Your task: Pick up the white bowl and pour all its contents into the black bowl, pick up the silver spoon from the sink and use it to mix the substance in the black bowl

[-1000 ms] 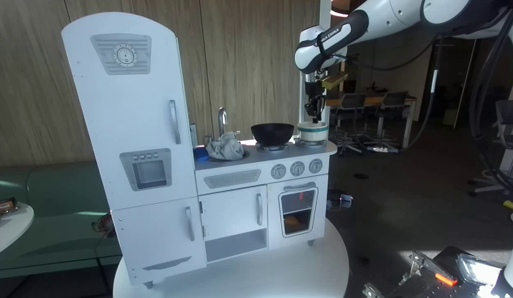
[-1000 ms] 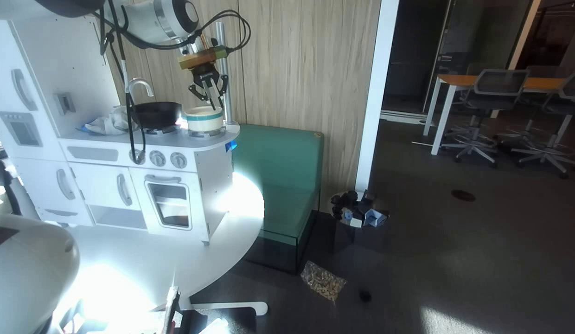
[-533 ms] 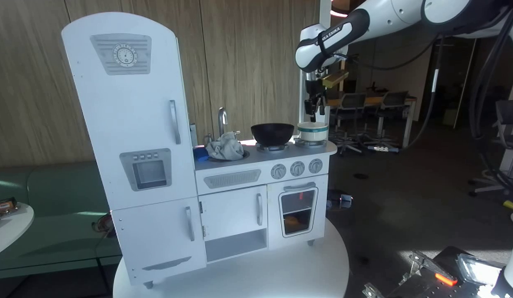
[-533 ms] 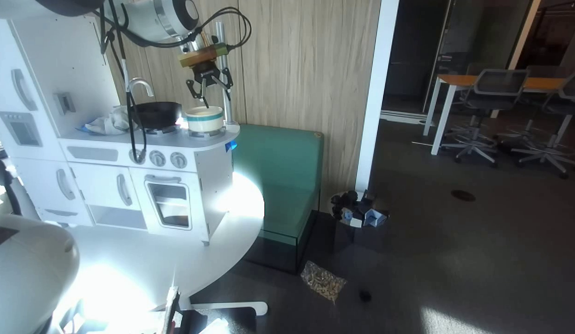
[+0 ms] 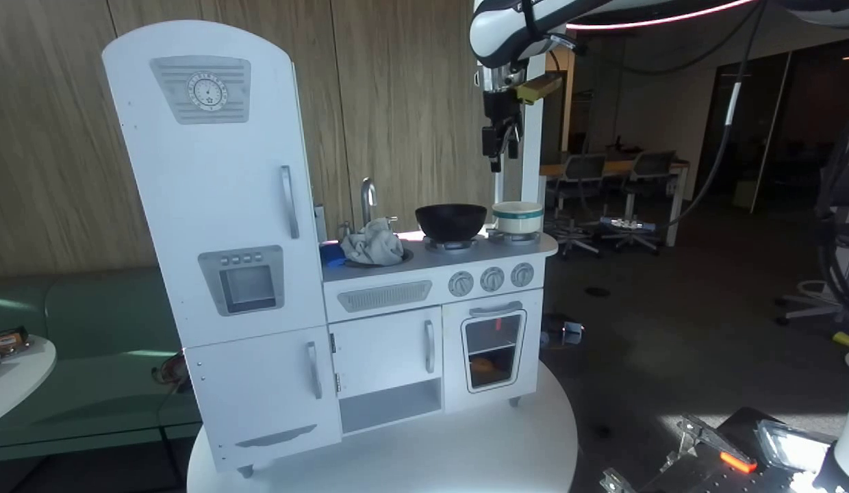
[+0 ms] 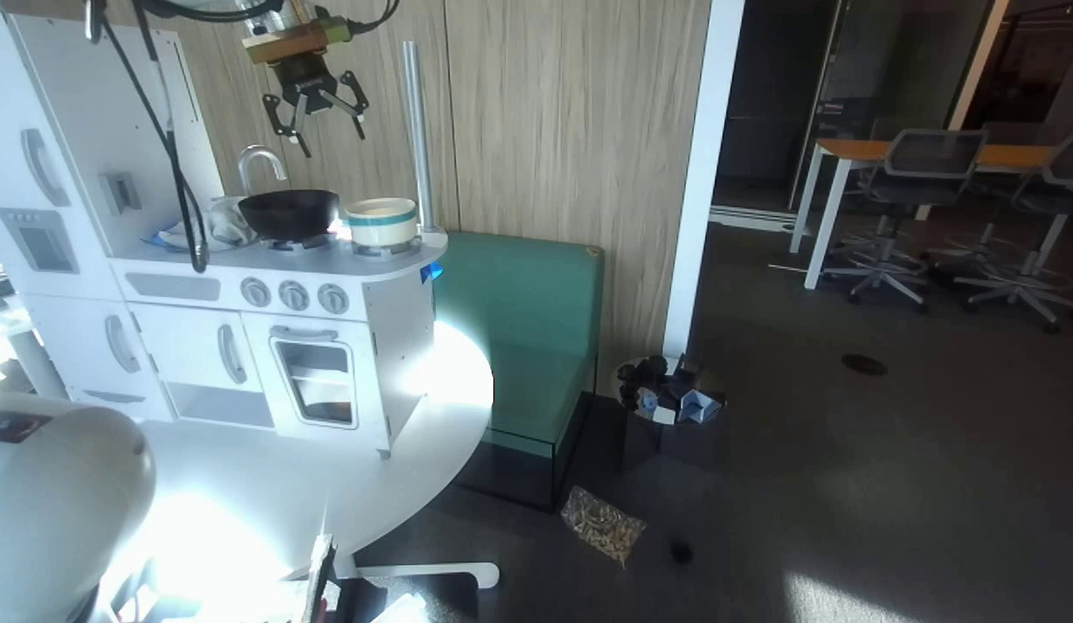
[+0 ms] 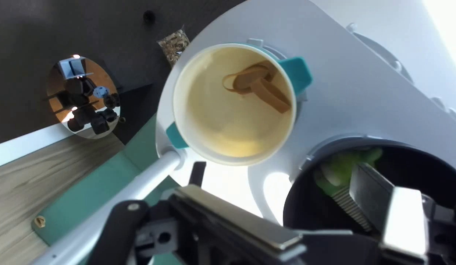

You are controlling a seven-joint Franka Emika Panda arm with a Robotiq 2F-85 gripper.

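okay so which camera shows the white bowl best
The wrist view: it looks down into the white bowl, showing its brown contents. Both exterior views show mainly its outer side and teal band, not the contents.

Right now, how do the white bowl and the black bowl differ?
Color: the white bowl is pale with a teal band; the black bowl is plain black outside.
Shape: the black bowl is broader with curved sides; the white bowl is narrower and straighter.
Contents: the white bowl holds curled brown strips; the black bowl, something green.
Shared: both are round, open-topped and upright, each on its own burner.
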